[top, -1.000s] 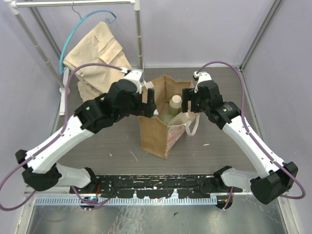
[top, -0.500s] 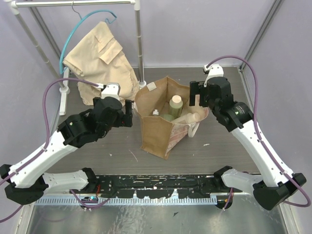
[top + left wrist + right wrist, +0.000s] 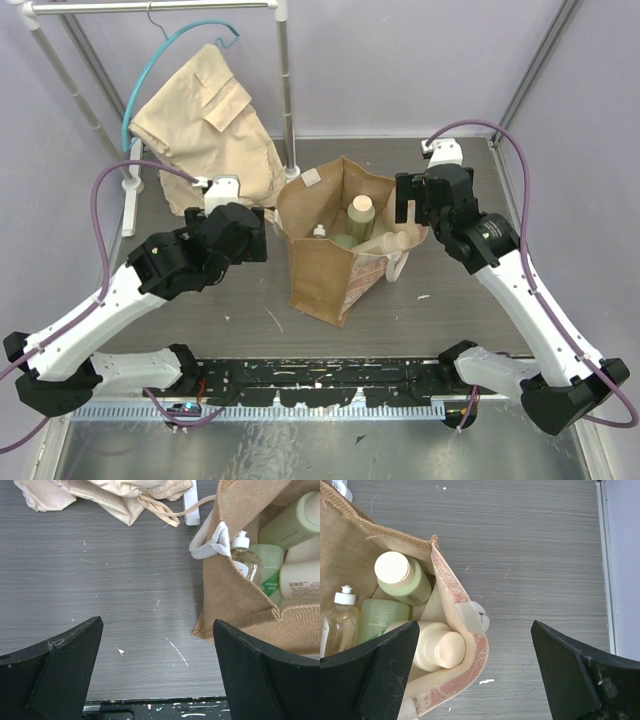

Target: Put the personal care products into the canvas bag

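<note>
Four small bottles (image 3: 382, 614) sit inside the tall tan-brown canvas bag (image 3: 320, 280), which stands open-topped in the middle of the grey table (image 3: 450, 310). The green cream-topped bottle (image 3: 402, 577) and the amber white-capped bottle (image 3: 342, 617) point their caps up. The cream bottle (image 3: 437, 647) leans with its cap to the right. The left gripper (image 3: 157, 625) and the right gripper (image 3: 475, 625) hang on either side of the bag, fingers wide apart, holding nothing.

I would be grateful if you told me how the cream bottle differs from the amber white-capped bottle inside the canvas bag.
The cream bottle is opaque, while the amber bottle is see-through. The cream bottle has a broad flat cap; the amber bottle has a narrow white nozzle cap. The cream bottle leans against the bag's wall; the amber bottle looks more upright. Both sit inside the canvas bag.
</note>
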`<move>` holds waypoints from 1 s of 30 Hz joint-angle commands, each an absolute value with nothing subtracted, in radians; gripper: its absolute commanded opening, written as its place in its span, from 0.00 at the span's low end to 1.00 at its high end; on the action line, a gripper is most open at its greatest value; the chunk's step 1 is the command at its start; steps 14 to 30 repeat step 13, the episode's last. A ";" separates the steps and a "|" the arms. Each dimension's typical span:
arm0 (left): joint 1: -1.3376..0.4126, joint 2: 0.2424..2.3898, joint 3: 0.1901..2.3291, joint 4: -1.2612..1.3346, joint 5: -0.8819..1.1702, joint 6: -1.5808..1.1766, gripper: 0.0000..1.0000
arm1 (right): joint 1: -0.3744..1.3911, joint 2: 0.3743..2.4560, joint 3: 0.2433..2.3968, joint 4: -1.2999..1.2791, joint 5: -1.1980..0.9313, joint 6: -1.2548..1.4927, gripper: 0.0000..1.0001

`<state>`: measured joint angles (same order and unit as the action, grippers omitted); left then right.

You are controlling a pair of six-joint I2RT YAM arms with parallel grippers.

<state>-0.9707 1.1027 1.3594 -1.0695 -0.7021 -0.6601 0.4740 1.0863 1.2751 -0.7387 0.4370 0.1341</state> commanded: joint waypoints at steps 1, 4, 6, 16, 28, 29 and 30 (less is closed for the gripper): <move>-0.969 1.104 1.348 -1.109 -0.767 -0.702 0.98 | 0.471 1.047 1.278 -0.710 0.474 0.137 1.00; -0.968 1.093 1.346 -1.101 -0.767 -0.690 0.98 | 0.471 1.046 1.273 -0.711 0.472 0.137 1.00; -0.968 1.084 1.342 -1.090 -0.767 -0.681 0.98 | 0.471 1.047 1.268 -0.710 0.469 0.137 1.00; -0.968 1.065 1.327 -1.070 -0.770 -0.670 0.98 | 0.471 1.045 1.256 -0.710 0.460 0.139 1.00; -0.968 1.065 1.327 -1.070 -0.770 -0.670 0.98 | 0.471 1.045 1.256 -0.710 0.460 0.139 1.00; -0.968 1.065 1.327 -1.070 -0.770 -0.670 0.98 | 0.471 1.045 1.256 -0.710 0.460 0.139 1.00; -0.968 1.065 1.327 -1.070 -0.770 -0.670 0.98 | 0.471 1.045 1.256 -0.710 0.460 0.139 1.00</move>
